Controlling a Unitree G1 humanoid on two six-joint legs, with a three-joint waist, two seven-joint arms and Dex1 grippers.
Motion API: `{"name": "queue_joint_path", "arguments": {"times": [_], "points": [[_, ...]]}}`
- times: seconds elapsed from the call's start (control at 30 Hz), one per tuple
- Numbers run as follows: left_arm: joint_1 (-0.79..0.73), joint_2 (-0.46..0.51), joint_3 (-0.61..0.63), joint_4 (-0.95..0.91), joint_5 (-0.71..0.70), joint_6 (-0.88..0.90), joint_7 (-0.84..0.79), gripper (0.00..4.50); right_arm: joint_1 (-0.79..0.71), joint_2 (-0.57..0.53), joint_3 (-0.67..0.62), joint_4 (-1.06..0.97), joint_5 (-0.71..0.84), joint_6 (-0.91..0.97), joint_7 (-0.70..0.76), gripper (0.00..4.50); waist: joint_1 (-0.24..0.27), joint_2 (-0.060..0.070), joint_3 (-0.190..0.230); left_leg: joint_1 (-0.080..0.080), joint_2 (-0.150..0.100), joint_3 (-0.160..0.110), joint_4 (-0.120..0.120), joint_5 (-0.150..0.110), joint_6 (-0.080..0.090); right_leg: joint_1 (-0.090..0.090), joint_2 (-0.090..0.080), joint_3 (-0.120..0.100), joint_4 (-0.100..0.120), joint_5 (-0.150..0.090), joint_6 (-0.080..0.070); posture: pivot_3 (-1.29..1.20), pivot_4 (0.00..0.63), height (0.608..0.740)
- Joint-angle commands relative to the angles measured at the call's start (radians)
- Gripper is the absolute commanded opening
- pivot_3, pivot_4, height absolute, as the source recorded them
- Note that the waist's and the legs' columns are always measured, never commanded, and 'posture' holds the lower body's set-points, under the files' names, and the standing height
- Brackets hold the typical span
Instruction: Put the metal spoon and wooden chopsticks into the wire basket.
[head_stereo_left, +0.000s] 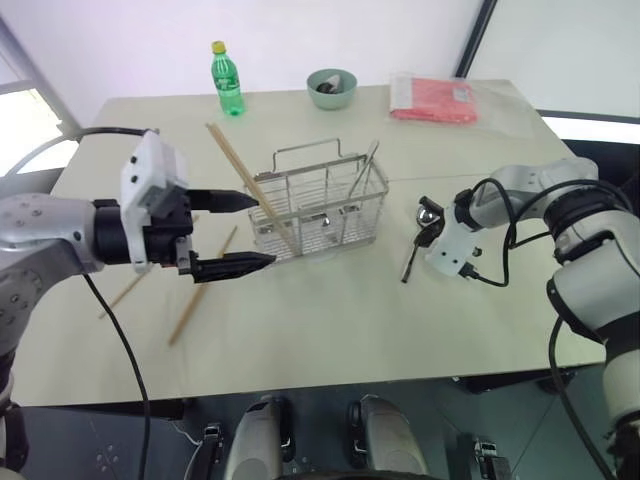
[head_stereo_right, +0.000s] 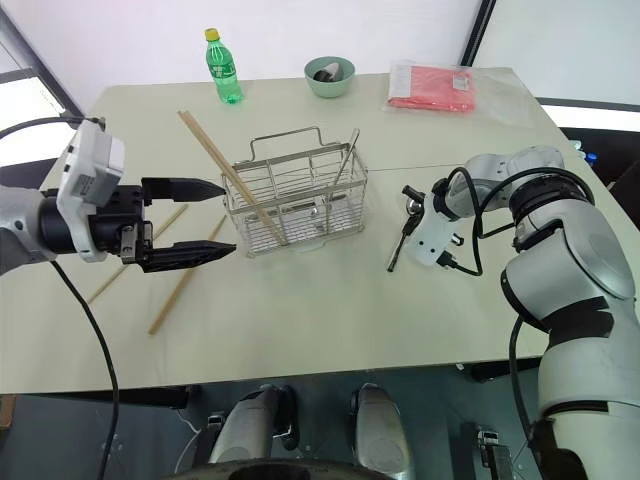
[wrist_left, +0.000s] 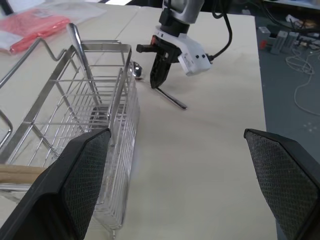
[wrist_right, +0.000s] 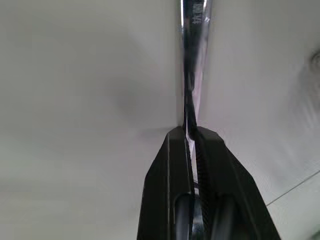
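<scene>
A pale table (head_stereo_left: 330, 320) carries a few extras along its far edge. A green plastic bottle (head_stereo_left: 227, 79) with a yellow cap stands upright at the far left. Near it, toward the middle, sits 1 round pale green bowl (head_stereo_left: 331, 88) with something dark inside. A red packet in clear wrap (head_stereo_left: 433, 101) lies flat at the far right.

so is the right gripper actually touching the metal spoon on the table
Touching. In the right wrist view the right gripper is shut on the metal spoon, with its slim handle pinched between both fingertips.
</scene>
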Motion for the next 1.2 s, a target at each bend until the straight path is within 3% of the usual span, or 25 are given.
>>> {"name": "queue_joint_path", "arguments": {"times": [0.03,0.2,0.33,0.4,0.47,0.57,0.67,0.73,0.83,1.03,1.2], "points": [[-0.020,-0.002,0.021,0.003,0.011,-0.021,0.003,4.50,-0.009,-0.015,0.010,-0.001,-0.011,-0.008,-0.022,0.03,0.001,0.000,0.000,0.000,0.000,0.000,0.000,0.000,0.000,0.000,0.000,0.000,0.000,0.000,0.000,0.00,0.150,0.733],[-0.030,-0.012,0.012,0.009,0.020,-0.026,0.004,4.50,-0.017,-0.030,0.015,0.004,-0.009,-0.025,-0.010,0.03,0.001,0.000,0.000,0.000,0.000,0.000,0.000,0.000,0.000,0.000,0.000,0.001,0.000,0.000,0.000,0.00,0.150,0.733],[-0.041,-0.018,0.008,0.027,0.035,-0.030,-0.007,4.50,-0.020,-0.077,-0.023,0.015,0.074,-0.139,0.104,0.03,0.003,0.000,0.000,0.000,0.000,0.000,0.000,0.000,0.000,0.000,0.000,0.001,0.000,0.000,0.000,0.00,0.150,0.733],[-0.049,-0.017,0.004,0.043,0.049,-0.040,-0.018,4.50,-0.020,-0.086,-0.074,0.074,0.185,-0.224,0.228,0.03,0.002,0.000,0.001,0.000,0.000,0.000,0.000,0.000,0.000,0.000,-0.001,0.001,0.000,0.000,0.000,0.00,0.150,0.733],[-0.068,-0.019,-0.005,0.065,0.062,-0.049,-0.028,4.50,-0.053,-0.064,-0.171,0.234,0.263,-0.326,0.362,0.03,0.000,-0.001,0.001,0.000,-0.001,0.000,0.000,-0.001,0.001,0.001,0.000,0.001,-0.001,0.000,0.000,0.00,0.150,0.733],[-0.102,-0.026,-0.020,0.108,0.086,-0.066,-0.048,4.50,-0.233,-0.013,-0.442,0.672,0.190,-0.406,0.564,0.03,-0.006,0.000,0.003,0.001,0.000,0.001,0.000,-0.001,0.001,0.001,0.001,0.000,-0.001,0.001,0.000,0.00,0.150,0.733],[-0.147,-0.038,-0.051,0.186,0.143,-0.108,-0.078,4.50,-0.352,-0.029,-0.923,0.823,0.313,-0.054,1.018,0.03,-0.018,-0.003,0.007,0.007,0.001,0.001,-0.002,0.000,0.001,0.005,0.004,0.002,0.000,0.001,-0.001,0.00,0.150,0.733],[-0.175,-0.046,-0.068,0.234,0.172,-0.128,-0.099,4.50,-0.405,-0.046,-1.118,0.823,0.334,0.159,1.105,0.03,-0.024,-0.004,0.008,0.013,0.005,0.001,-0.003,-0.002,0.003,0.012,0.007,0.002,-0.003,0.001,-0.002,0.00,0.150,0.733],[-0.216,-0.061,-0.092,0.303,0.210,-0.156,-0.131,4.50,-0.491,-0.075,-1.313,0.823,0.335,0.453,1.105,0.03,-0.024,-0.003,0.008,0.013,0.008,0.001,-0.003,-0.003,0.001,0.011,0.007,0.001,-0.003,0.001,-0.003,0.00,0.150,0.733],[-0.280,-0.089,-0.134,0.402,0.282,-0.210,-0.183,4.50,-0.614,-0.102,-1.417,0.823,0.533,0.831,1.051,0.03,-0.024,-0.005,0.012,0.004,0.007,0.004,-0.005,-0.005,0.000,0.002,0.001,0.002,-0.003,0.002,-0.004,0.00,0.150,0.733],[-0.282,-0.103,-0.133,0.408,0.307,-0.217,-0.199,4.50,-0.633,-0.051,-1.455,0.823,0.613,0.913,0.984,0.03,-0.028,-0.005,0.013,0.004,0.007,0.005,-0.006,-0.005,0.001,0.000,0.002,0.002,-0.004,0.002,-0.004,0.00,0.150,0.733]]}}
